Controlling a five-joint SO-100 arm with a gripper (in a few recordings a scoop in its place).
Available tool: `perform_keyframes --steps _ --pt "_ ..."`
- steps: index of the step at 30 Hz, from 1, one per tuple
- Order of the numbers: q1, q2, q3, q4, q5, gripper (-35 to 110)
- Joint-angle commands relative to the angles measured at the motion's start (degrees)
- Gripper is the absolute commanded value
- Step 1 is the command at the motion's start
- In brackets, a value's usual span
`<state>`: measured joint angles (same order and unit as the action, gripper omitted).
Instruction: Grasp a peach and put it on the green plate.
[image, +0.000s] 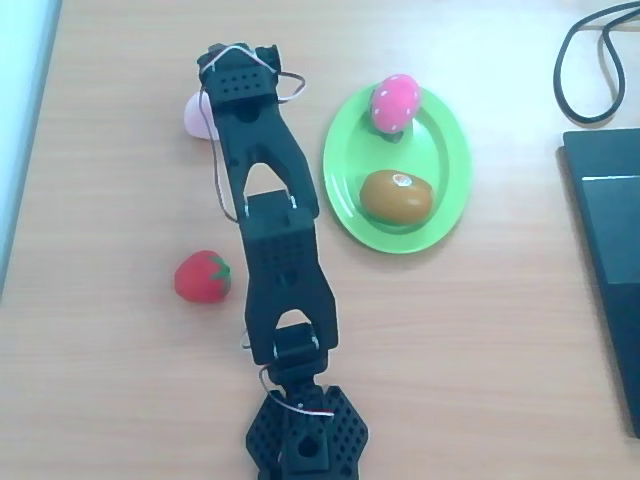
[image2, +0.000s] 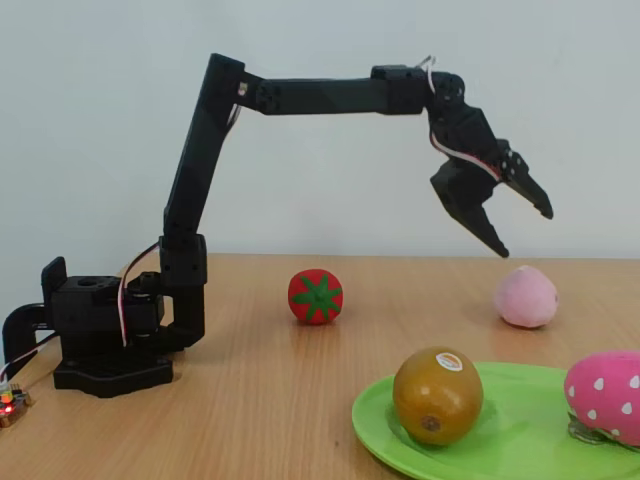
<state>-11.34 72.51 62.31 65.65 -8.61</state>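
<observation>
The peach (image2: 525, 296) is a pale pink round ball resting on the wooden table; in the overhead view the peach (image: 196, 117) peeks out from under the arm's left side. My black gripper (image2: 523, 230) hangs open in the air just above it, fingers pointing down, nothing between them. From above, the gripper's head (image: 238, 72) covers most of the fruit. The green plate (image: 440, 165) lies to the right of the arm; in the fixed view the green plate (image2: 510, 432) is at the front right.
On the plate sit a brown kiwi-like fruit (image: 396, 197) and a bright pink white-speckled fruit (image: 396, 102). A red strawberry (image: 203, 276) lies left of the arm. A black cable (image: 590, 60) and a dark flat device (image: 610, 250) lie at the right edge.
</observation>
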Motion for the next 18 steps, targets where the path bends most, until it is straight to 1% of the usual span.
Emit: perform_keyframes --steps 1,8,18 --pt "-1.32 -0.88 -3.60 0.35 -1.41 43" --pt "-2.02 -6.68 -8.17 1.41 -2.20 44" --pt "-2.64 -8.96 -6.94 2.72 -3.25 44"
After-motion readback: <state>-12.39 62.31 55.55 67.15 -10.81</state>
